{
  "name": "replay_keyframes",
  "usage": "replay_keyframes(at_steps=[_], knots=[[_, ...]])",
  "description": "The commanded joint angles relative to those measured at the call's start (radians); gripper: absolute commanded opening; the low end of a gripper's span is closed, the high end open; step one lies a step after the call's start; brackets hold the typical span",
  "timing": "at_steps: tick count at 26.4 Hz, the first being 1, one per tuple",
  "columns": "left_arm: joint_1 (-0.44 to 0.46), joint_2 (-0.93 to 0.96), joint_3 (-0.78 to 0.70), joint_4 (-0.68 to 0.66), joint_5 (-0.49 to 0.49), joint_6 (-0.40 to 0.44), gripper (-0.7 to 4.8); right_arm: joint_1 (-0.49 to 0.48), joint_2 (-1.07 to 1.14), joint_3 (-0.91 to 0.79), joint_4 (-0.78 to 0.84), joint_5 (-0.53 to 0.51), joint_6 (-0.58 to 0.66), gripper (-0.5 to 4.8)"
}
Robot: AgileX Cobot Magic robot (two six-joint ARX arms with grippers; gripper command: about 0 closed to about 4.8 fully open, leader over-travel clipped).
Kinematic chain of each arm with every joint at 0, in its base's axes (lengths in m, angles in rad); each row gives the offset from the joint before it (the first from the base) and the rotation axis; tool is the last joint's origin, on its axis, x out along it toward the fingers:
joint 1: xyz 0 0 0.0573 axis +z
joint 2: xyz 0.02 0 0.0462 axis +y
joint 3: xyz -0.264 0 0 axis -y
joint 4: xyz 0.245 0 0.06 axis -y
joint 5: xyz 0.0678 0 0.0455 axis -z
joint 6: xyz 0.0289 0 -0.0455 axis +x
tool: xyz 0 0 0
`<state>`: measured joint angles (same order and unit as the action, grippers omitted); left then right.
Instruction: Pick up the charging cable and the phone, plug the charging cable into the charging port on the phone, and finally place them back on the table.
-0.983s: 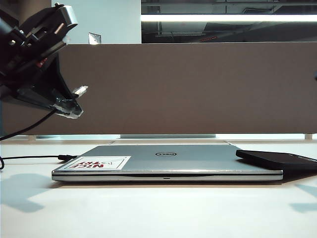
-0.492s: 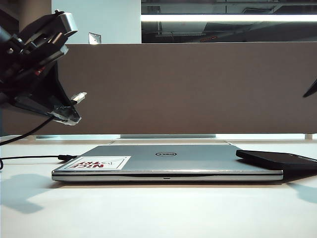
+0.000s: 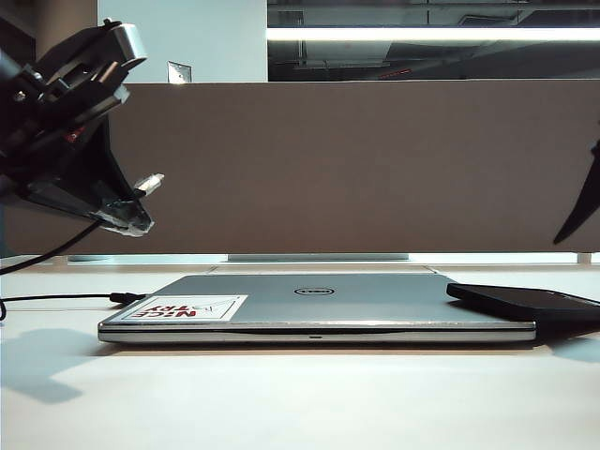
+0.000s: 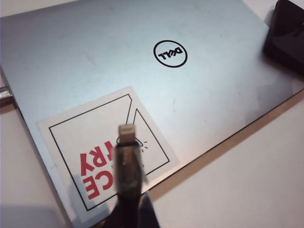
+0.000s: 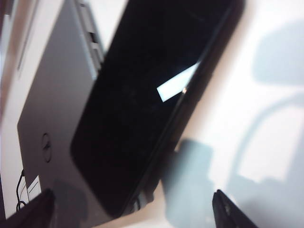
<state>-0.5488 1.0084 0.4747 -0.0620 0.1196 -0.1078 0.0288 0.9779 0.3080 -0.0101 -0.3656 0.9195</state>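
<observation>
**Inspector A:** Two pincers on record. The left pincer hangs high at the left of the exterior view, above the worktop, pinching the charging cable just behind its silvery plug. The plug juts out past the fingertips, tilted slightly upward.

**Inspector B:** Confirmed from the left wrist view: the plug sticks out of the dark cable sleeve, over the sticker on the laptop. The pincer's own fingers barely show there.

**Inspector A:** The cord drops from that pincer to the left edge of the exterior view. A second dark lead lies on the worktop and meets the laptop's left side edge.

**Inspector B:** Right pincer: spread wide, holding nothing. Its two dark fingertips sit at opposite sides of the right wrist view, with the phone between and beyond them. In the exterior view only a dark sliver enters at the right edge, above the phone.

**Inspector A:** Phone position: flat, screen up, resting on the right-hand end of the closed laptop and overhanging its side edge toward the worktop. Charging port: cannot tell; no slot is discernible.

**Inspector B:** The grey-brown divider panel stands along the rear of the worktop.
</observation>
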Motion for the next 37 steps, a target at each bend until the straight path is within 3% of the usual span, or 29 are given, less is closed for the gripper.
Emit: replay_keyframes(at_steps=[1,5,11,29,37], knots=[[0.0,-0.002,0.002,0.019,0.0,0.003,-0.06,-0.008,0.089,0.006,0.139,-0.044,0.003,4.58],[0.0,-0.002,0.002,0.019,0.0,0.003,-0.06,-0.008,0.214,0.006,0.275,-0.092,0.032,4.26],[0.0,-0.002,0.002,0.019,0.0,0.003,-0.06,-0.008,0.301,0.006,0.362,-0.105,0.05,4.26],[0.0,-0.002,0.002,0.026,0.0,0.002,-0.06,-0.007,0.48,0.006,0.564,-0.112,0.049,4.18],[0.0,-0.002,0.002,0.027,0.0,0.002,-0.06,-0.007,0.48,0.006,0.565,-0.102,0.049,4.17]])
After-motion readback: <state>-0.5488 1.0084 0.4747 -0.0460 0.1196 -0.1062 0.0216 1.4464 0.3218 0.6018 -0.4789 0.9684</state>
